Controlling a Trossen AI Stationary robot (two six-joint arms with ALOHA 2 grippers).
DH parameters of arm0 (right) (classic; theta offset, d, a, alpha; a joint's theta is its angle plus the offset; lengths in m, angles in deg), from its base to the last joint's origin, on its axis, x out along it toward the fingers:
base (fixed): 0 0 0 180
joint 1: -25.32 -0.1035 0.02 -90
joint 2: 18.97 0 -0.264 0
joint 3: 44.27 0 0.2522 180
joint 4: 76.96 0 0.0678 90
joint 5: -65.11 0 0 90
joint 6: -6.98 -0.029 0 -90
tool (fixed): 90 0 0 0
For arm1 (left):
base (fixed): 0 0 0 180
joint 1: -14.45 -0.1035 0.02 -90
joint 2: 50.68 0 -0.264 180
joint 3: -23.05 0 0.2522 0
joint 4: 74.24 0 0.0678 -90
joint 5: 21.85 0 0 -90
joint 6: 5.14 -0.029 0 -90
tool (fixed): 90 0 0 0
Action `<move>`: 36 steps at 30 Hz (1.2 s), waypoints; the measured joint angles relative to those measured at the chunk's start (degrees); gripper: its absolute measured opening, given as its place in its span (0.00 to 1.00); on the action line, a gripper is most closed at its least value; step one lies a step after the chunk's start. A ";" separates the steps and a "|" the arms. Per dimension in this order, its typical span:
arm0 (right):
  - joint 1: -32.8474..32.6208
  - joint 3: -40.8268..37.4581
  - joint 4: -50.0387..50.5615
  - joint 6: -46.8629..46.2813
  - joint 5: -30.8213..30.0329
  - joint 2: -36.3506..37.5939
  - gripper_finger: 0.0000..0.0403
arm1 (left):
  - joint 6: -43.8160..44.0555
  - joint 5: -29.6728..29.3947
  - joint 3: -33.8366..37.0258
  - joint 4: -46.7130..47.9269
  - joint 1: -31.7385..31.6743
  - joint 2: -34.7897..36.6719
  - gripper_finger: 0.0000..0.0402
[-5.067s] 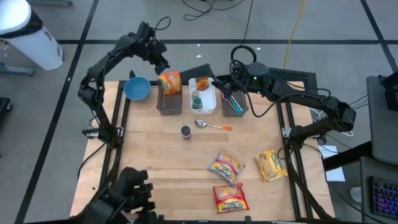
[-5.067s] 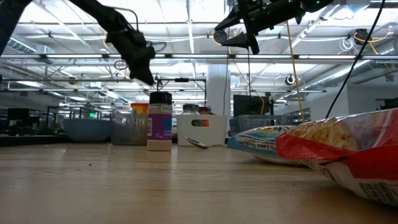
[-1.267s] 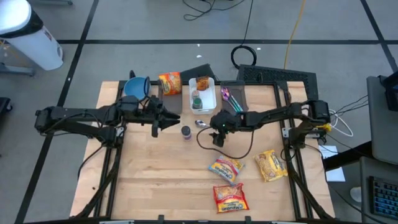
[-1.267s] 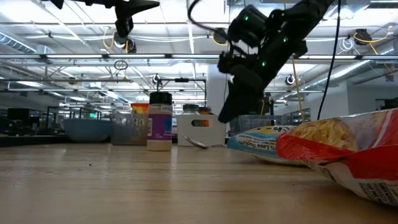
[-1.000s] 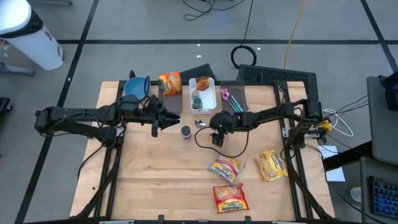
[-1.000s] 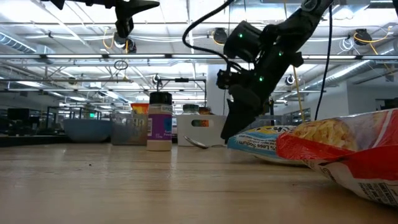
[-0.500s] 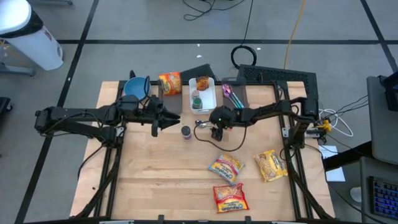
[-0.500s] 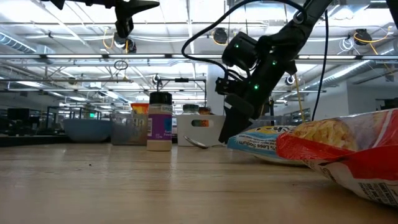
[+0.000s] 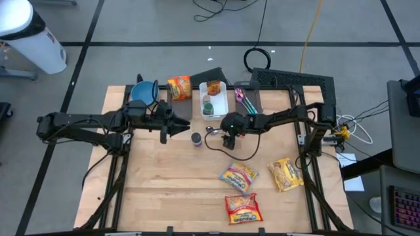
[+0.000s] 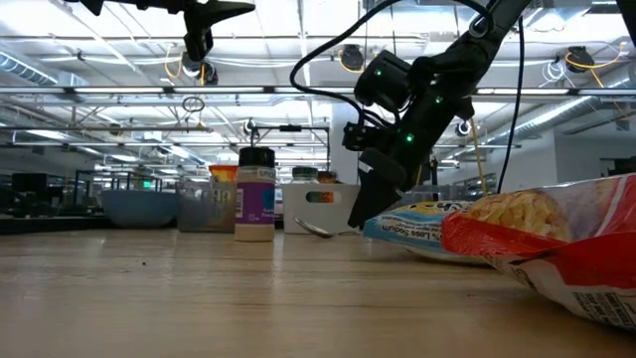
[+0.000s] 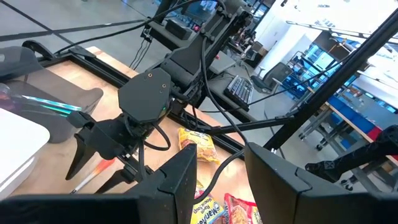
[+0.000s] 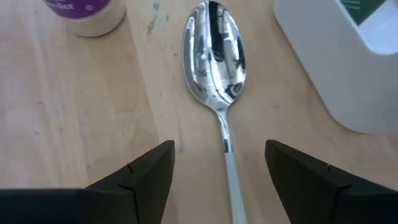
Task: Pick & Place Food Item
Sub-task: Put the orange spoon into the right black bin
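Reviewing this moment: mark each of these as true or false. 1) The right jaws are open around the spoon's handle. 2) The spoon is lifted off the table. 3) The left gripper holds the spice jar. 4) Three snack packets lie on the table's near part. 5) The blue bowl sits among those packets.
1) True: the right gripper stands open, fingers on either side of the spoon handle.
2) False: the spoon lies flat on the table.
3) False: the left gripper hovers empty beside the spice jar.
4) True: snack packets lie there.
5) False: the blue bowl sits at the far left corner.
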 joint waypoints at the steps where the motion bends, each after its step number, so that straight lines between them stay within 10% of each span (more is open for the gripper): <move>1: 0.00 0.00 -0.40 -0.02 0.02 -0.47 0.59 | 0.00 -0.02 0.00 0.00 0.00 0.00 0.36; 36: -1.93 0.00 -0.25 -3.95 -1.36 -2.47 0.25 | -0.09 -0.09 0.02 0.39 0.00 0.00 0.36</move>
